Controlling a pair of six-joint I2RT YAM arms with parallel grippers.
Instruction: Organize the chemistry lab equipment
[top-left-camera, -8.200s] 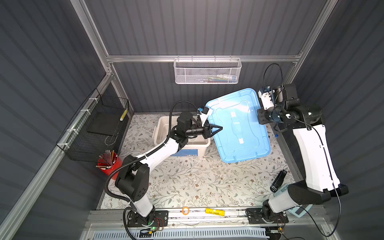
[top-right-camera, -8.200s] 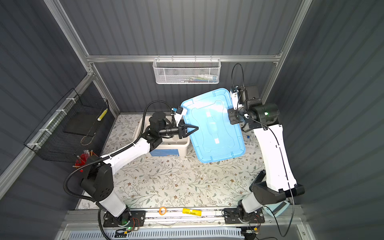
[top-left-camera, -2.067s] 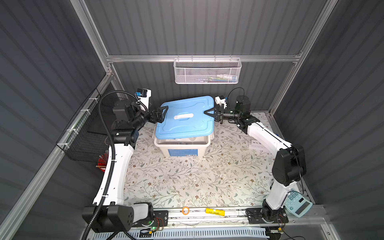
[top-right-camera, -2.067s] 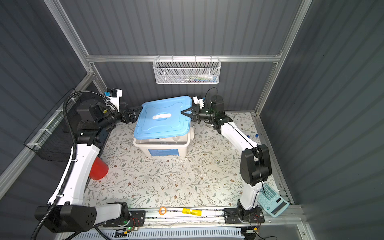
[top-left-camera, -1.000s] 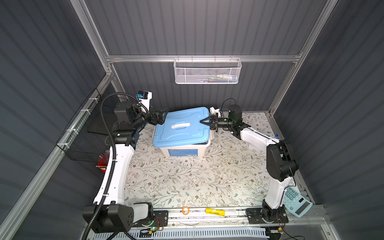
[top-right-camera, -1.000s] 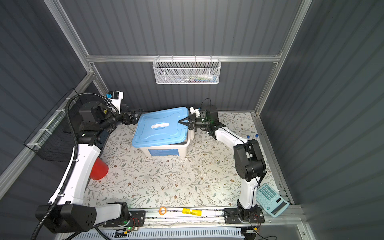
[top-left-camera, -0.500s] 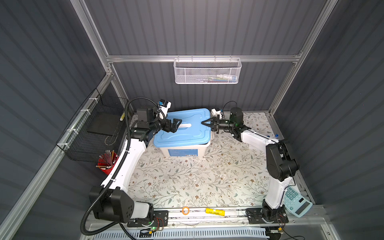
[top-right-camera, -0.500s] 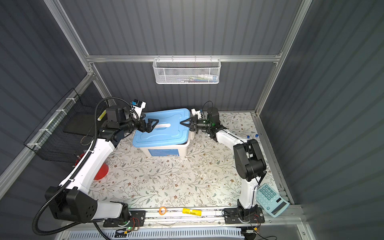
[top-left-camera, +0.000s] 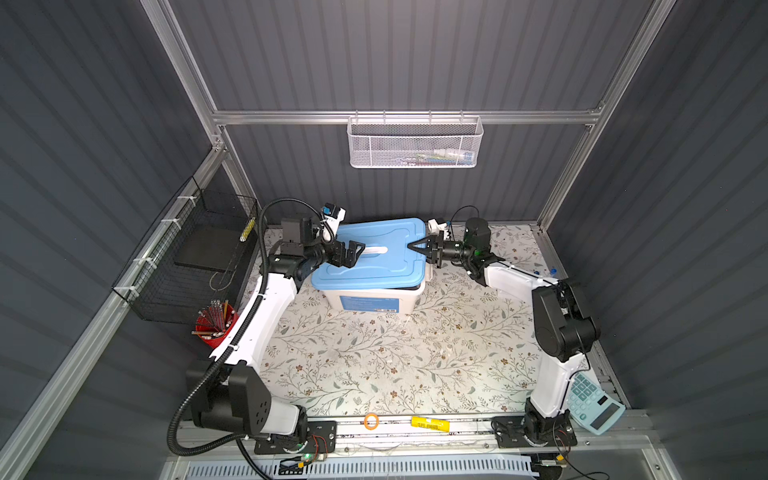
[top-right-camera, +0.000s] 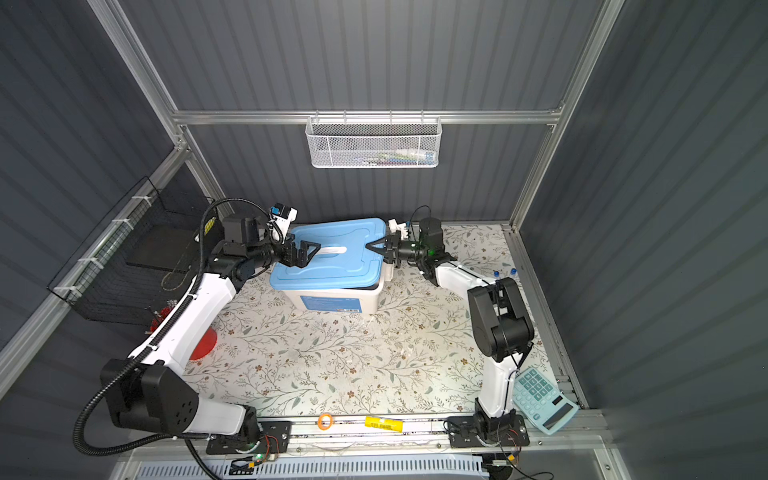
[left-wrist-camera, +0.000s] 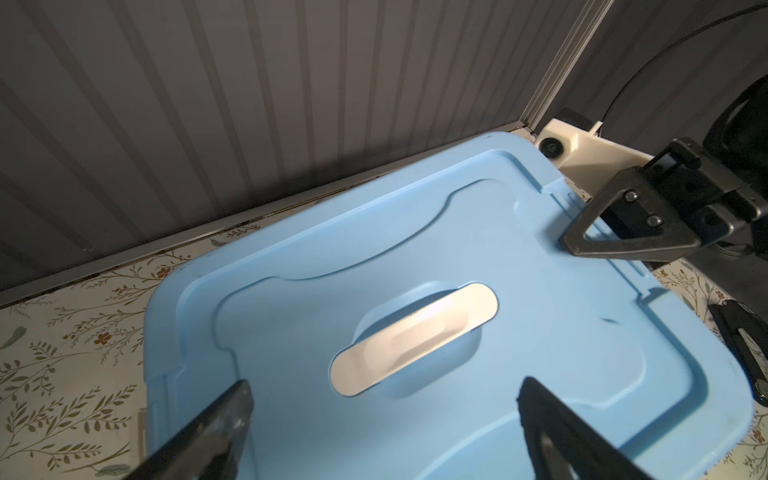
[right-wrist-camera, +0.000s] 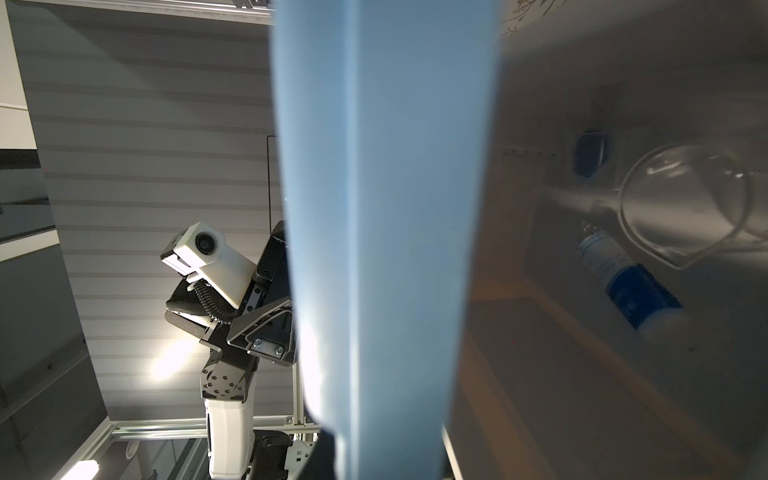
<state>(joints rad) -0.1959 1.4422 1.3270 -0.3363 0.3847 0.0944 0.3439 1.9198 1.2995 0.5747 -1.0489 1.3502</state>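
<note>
A white bin (top-left-camera: 370, 301) (top-right-camera: 332, 301) stands at the back centre with a blue lid (top-left-camera: 374, 266) (top-right-camera: 332, 266) on it. A dark gap shows under the lid's front right edge. My left gripper (top-left-camera: 356, 253) (top-right-camera: 311, 252) (left-wrist-camera: 384, 395) hovers open over the lid, just left of its white handle (left-wrist-camera: 411, 336). My right gripper (top-left-camera: 412, 247) (top-right-camera: 370, 246) (right-wrist-camera: 374, 457) is shut on the lid's right rim (right-wrist-camera: 382, 208). Through the gap under the lid in the right wrist view I see a clear vessel (right-wrist-camera: 685, 203), a white blue-labelled bottle (right-wrist-camera: 623, 274) and a blue cap (right-wrist-camera: 588, 153).
A red cup of sticks (top-left-camera: 214, 322) stands at the left, beside my left arm. A black wire basket (top-left-camera: 195, 266) hangs on the left wall and a white mesh basket (top-left-camera: 415, 143) on the back wall. A pale blue calculator (top-left-camera: 594, 401) lies front right. Two small blue caps (top-left-camera: 544, 272) sit by the right rail.
My left gripper has swung from beyond the lid's left edge to over the lid beside the handle, still open. The right gripper keeps its hold on the right rim.
</note>
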